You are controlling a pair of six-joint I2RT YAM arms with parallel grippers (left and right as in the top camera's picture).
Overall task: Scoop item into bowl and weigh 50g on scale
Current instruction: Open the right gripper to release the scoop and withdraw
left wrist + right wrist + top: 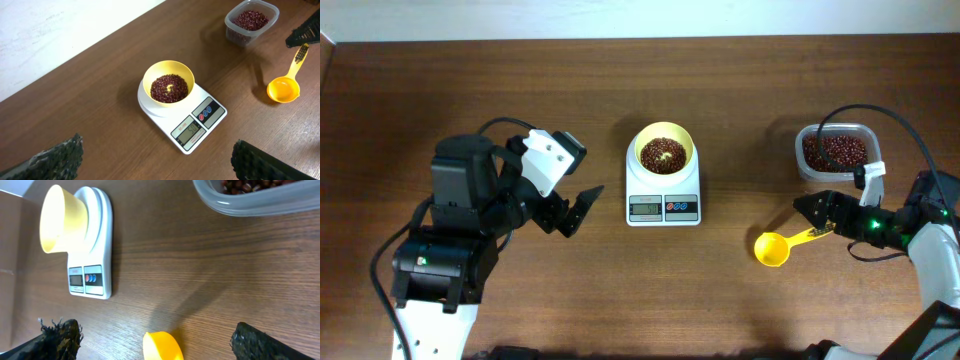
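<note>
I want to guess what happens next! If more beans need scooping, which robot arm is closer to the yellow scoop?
Probably the right arm. Its open fingers sit above the handle of the yellow scoop, beside the tub of beans. The left arm's fingers are open too, but across the scale from it.

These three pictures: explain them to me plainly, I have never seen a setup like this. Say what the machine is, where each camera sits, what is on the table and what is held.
Two robot arms work at a wooden table. One picture looks down from above; the other two come from cameras on each wrist. The left gripper and right gripper are both open and hold nothing. A white scale carries a yellow bowl of red-brown beans. A clear tub holds more beans. The yellow scoop lies on the table, its handle below the right gripper's open fingers.
</note>
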